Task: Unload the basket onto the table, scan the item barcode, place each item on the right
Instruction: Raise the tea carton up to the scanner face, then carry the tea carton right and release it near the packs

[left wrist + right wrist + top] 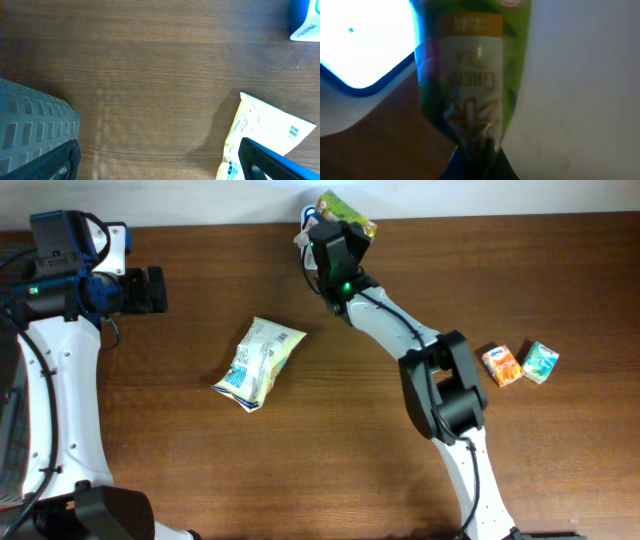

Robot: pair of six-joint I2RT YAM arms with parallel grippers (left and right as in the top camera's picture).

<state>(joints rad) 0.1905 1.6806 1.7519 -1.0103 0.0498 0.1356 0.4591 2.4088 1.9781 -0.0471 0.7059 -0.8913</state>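
A green packet [347,209] with yellow print hangs at the table's back edge, pinched at its lower end by my right gripper [336,232]. In the right wrist view the packet [470,75] fills the middle above the shut gripper [477,156]. A white device with a blue edge [365,50] sits just to its left; overhead only a sliver of the device [304,222] shows beside the wrist. My left gripper [152,290] hovers open at the far left with only bare wood between its fingers [56,161].
A white and yellow snack bag [258,362] lies left of centre, its barcode side up in the left wrist view [270,125]. Two small cartons, one orange [502,365] and one teal [541,362], sit at the right. A pale wall borders the table's back edge.
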